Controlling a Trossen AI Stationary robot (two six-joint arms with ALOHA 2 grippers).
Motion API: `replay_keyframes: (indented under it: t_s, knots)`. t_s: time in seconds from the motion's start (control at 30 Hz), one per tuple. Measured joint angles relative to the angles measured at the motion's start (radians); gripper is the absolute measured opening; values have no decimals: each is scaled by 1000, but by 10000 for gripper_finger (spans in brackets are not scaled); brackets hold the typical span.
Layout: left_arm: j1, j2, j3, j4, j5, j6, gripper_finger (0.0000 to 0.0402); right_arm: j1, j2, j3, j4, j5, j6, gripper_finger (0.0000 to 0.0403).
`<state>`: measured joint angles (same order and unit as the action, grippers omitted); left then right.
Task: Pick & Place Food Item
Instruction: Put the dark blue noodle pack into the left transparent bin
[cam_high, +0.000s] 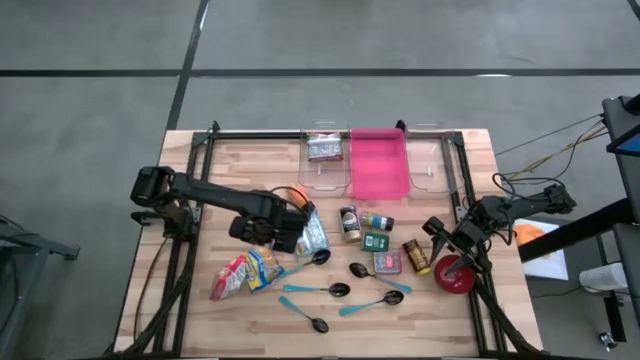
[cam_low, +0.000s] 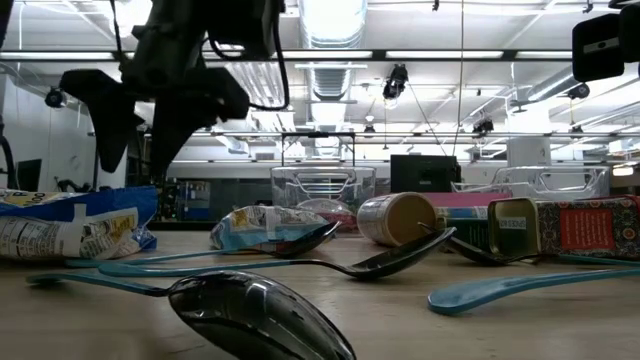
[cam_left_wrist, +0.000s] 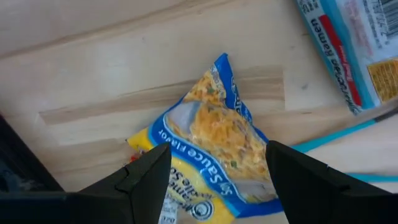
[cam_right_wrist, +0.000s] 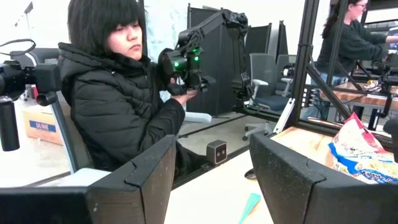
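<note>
Two end effectors: both over the desk, both spread, neither pinching anything.
Left end effector (cam_high: 268, 240): above the left half of the desk, over the yellow-and-blue snack bag (cam_left_wrist: 214, 149); fingers (cam_left_wrist: 146, 177) apart, one on each side of the bag in the left wrist view; contact with the bag not clear.
Yellow-and-blue snack bag: flat on the wood, left of centre, toward the near edge (cam_high: 262, 268); just beside a red-and-yellow packet (cam_high: 228, 278) lying closer to the left edge.
Silver-blue pouch (cam_high: 312, 236): near the desk's centre, just beside the left end effector.
Right end effector (cam_high: 448, 243): near the right edge, fingers apart with nothing between them; red round object (cam_high: 455, 273) just beside it.
Spoons (cam_high: 318, 290): several with teal handles, scattered along the near edge.
Tins and jars (cam_high: 375, 241): grouped right of centre.
Pink tray (cam_high: 378, 163): at the far edge, between clear containers (cam_high: 325, 160).
Person (cam_right_wrist: 115, 106): seated beyond the desk, dark jacket, seen in the right wrist view.
</note>
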<state>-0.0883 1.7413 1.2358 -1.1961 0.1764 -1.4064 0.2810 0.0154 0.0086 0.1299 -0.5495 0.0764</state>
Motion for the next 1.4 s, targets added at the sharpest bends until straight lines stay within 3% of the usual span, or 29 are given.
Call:
replay_keyframes:
  t_s: [0.37,0.7,1.03,1.17,1.4]
  knots:
    - [2,30,-63,86,-42,-18,265,0,0,0,0,0,0,206]
    - [15,28,-244,359,78,-40,265,0,0,0,0,0,0,206]
    - [21,27,-262,384,87,-33,261,0,0,0,0,0,0,206]
    - [26,27,-262,384,86,-24,231,0,0,0,0,0,1,206]
    - [34,27,-262,384,81,-22,141,0,0,0,0,0,0,206]
